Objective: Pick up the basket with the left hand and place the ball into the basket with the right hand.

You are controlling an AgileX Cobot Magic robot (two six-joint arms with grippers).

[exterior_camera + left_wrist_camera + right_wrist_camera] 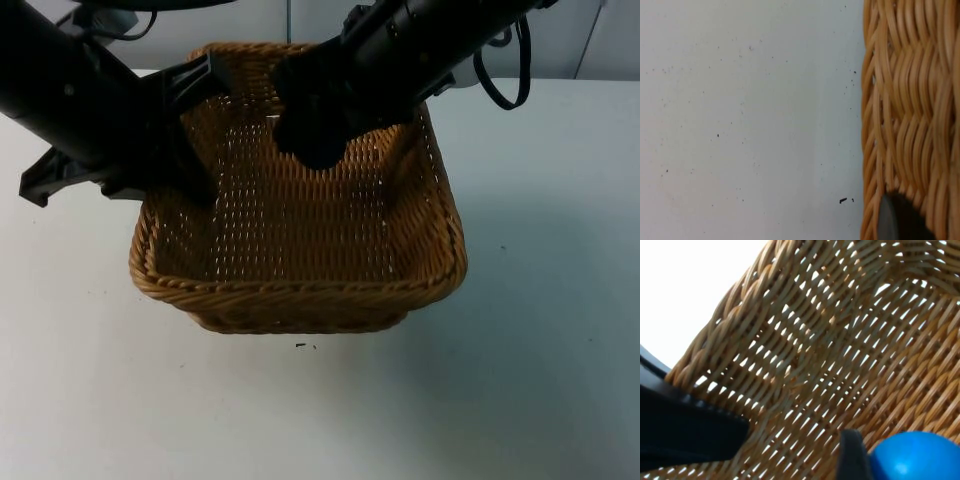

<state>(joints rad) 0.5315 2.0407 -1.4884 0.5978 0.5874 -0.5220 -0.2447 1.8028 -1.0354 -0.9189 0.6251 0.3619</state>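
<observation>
1. Left pincer (195,185) clamped on basket (300,290) rim, right side of its wrist view.
2. Right pincer (318,150) inside basket, gripping blue ball (915,456).
3. Speckled white table (540,350); grey partition wall (260,20) behind.

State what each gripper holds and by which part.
The left gripper holds the basket by its left side wall. The right gripper, inside the basket, holds the blue ball by its side.
</observation>
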